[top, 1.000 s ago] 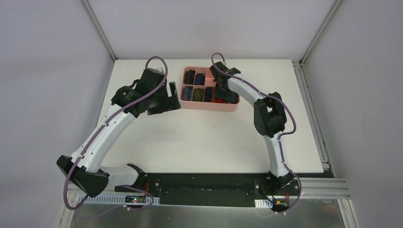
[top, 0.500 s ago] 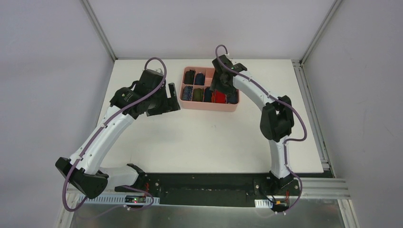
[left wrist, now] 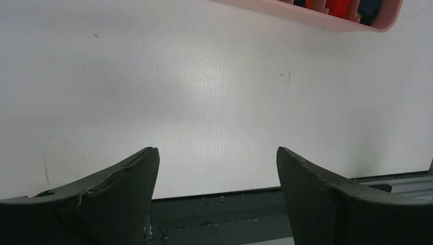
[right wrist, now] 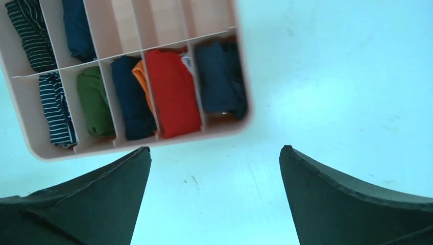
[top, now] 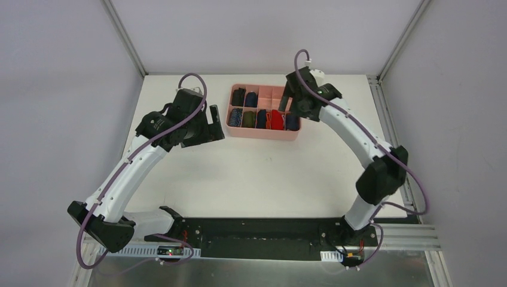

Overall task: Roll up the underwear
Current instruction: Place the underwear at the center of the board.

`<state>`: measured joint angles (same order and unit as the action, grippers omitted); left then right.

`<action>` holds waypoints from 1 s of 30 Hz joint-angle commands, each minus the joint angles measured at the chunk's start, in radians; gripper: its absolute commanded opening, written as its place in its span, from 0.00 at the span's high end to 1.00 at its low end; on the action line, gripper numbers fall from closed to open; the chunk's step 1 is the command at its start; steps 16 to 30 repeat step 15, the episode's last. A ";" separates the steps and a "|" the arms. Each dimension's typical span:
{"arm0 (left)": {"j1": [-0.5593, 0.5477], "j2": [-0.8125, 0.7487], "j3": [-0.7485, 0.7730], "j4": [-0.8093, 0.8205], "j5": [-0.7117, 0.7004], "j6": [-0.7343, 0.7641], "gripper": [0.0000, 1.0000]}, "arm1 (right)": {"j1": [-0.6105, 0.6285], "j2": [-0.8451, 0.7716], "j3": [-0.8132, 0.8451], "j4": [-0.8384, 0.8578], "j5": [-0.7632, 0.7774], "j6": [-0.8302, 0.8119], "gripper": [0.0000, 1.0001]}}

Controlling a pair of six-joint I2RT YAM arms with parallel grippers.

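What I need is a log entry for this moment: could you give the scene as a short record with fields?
underwear: red, rolled, in the tray's near row, second compartment from the right
tray: pink, divided, holding other rolled garments
left claw: open, empty, over the table left of the tray
right claw: open, empty, by the tray's right end

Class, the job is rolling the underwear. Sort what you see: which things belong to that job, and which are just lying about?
Belongs to the job: red underwear; pink tray; left gripper; right gripper, both open.
Lying about: green roll; striped roll; navy roll.
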<state>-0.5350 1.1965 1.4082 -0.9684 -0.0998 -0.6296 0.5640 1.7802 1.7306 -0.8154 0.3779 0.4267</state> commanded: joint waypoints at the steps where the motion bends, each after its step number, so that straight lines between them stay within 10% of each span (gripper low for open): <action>1: 0.004 -0.017 0.014 -0.031 -0.055 0.000 0.13 | -0.010 -0.234 -0.134 -0.041 0.177 -0.062 0.00; 14: 0.054 0.010 0.000 -0.035 -0.032 -0.053 0.11 | -0.019 -0.756 -0.584 -0.214 0.296 0.081 0.00; 30: 0.057 0.010 0.001 -0.035 -0.033 -0.055 0.11 | -0.019 -0.773 -0.594 -0.221 0.297 0.089 0.00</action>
